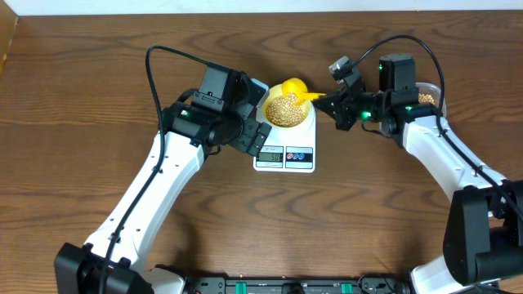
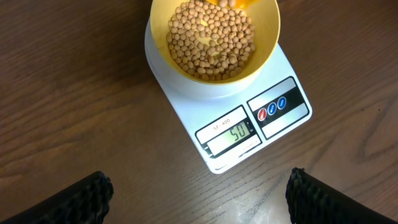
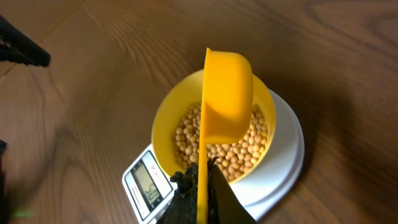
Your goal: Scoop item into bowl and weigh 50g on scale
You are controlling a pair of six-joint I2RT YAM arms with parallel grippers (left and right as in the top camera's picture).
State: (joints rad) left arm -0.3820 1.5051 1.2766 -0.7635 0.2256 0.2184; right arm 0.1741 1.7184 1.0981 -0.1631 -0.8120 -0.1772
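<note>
The white scale point(image 1: 284, 153) sits on the wooden table point(image 1: 82, 163) between the 2 arms. The pale yellow bowl point(image 2: 267, 37) stands on its round platform. The bowl holds a heap of small tan beans point(image 2: 211, 37) that covers its bottom and climbs part of the way up the wall. In the left wrist view the grey display point(image 2: 233, 134) appears to read 50, and 3 round buttons point(image 2: 272, 109), 1 red and 2 blue, sit just beside it.

The right gripper point(image 3: 199, 193) is clamped on the handle of the bright yellow scoop point(image 3: 227, 93). The scoop is turned on its edge, with its cup above the bowl. From the right wrist the cup hides part of the beans. No beans show in the cup from this side, and its inner face cannot be seen.

The left gripper point(image 2: 199, 205) hangs above the table at the scale's front left corner. Its 2 dark fingers point(image 2: 81, 199) are spread wide, with nothing between them. It touches neither the scale nor the bowl.

Behind the right arm, near the far right of the table, stands a clear tub point(image 1: 426, 90) with more beans in it, mostly hidden by the arm.
</note>
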